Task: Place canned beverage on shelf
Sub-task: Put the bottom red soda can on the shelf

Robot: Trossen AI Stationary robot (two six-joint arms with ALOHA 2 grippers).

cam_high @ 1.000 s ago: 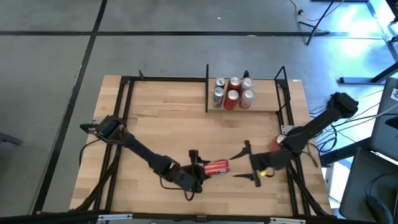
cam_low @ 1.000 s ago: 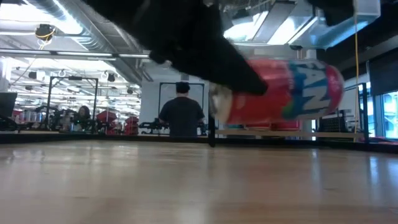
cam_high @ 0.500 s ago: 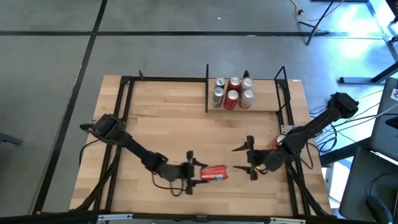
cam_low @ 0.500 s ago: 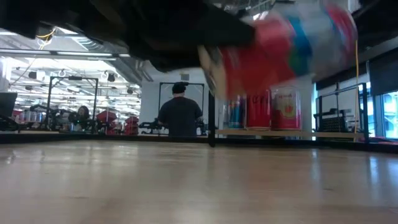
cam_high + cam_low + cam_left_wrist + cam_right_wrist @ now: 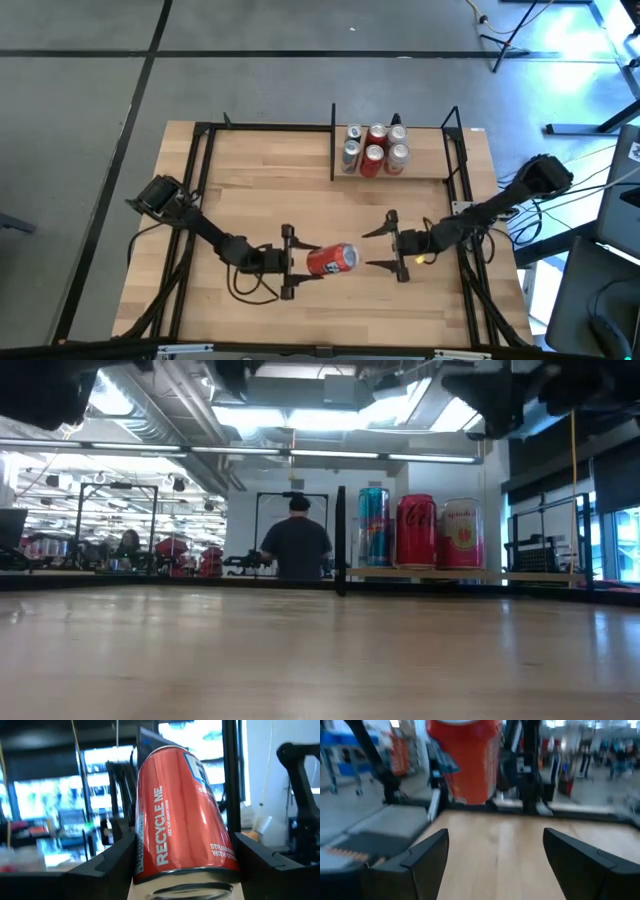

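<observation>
A red can (image 5: pixel 332 259) with white lettering is held by my left gripper (image 5: pixel 303 262) above the table's middle near part. It fills the left wrist view (image 5: pixel 180 810). My right gripper (image 5: pixel 378 249) is open and empty just to the can's right, facing it. In the right wrist view (image 5: pixel 492 855) the can (image 5: pixel 465 760) stands ahead of the open fingers. The shelf (image 5: pixel 430 170), a light plank between black bars at the far right, holds several upright cans (image 5: pixel 375 148), which also show in the low view (image 5: pixel 417 532). My left gripper pinches the can between its two fingers (image 5: pixel 112 865), on opposite sides of the can's wall near the end closest to the wrist (image 5: pixel 150 870). The fingers come about level from the table's left and lie along the can. The can is lifted clear, lying on its side, its far end tilted up.
A black metal frame (image 5: pixel 205 170) runs along the table's edges. Another red can (image 5: pixel 447 228) lies by the right rail under my right arm. A person (image 5: pixel 296 545) stands in the room beyond the table. Bare wood (image 5: pixel 260 190) lies left of the shelf.
My left gripper has risen with the red can and gone toward the table's left edge; the can has gone up out of the low view. My right gripper has gone a little toward the far edge and stays open.
</observation>
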